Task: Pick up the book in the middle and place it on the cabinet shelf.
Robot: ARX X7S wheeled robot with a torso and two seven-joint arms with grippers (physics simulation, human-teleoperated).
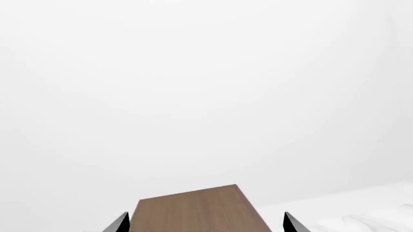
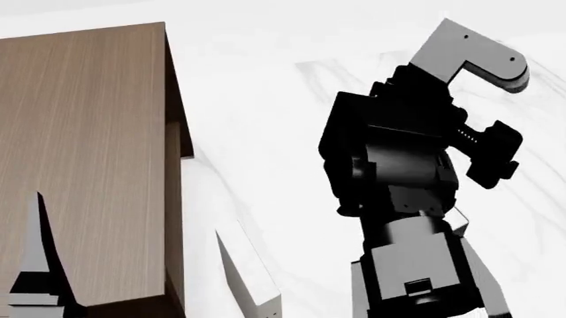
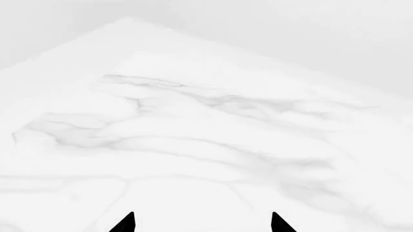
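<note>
The charcoal-grey book is not in any view. The cabinet shelf (image 2: 84, 146) shows at the left of the head view as a large brown wood-grain box with a flat top. Its top also shows in the left wrist view (image 1: 197, 210). My left gripper (image 2: 132, 215) is open and empty, with its two grey fingers spread wide, one over the cabinet top and one beyond its right edge. In the left wrist view the left gripper (image 1: 205, 220) frames the cabinet top. My right gripper (image 3: 201, 220) is open and empty above a white marble surface (image 3: 193, 125).
My right arm (image 2: 398, 172), black with grey links, is raised and fills the right side of the head view. The white marbled surface (image 2: 265, 119) lies behind it and to the right of the cabinet. The cabinet's dark side wall (image 2: 174, 218) drops below its top edge.
</note>
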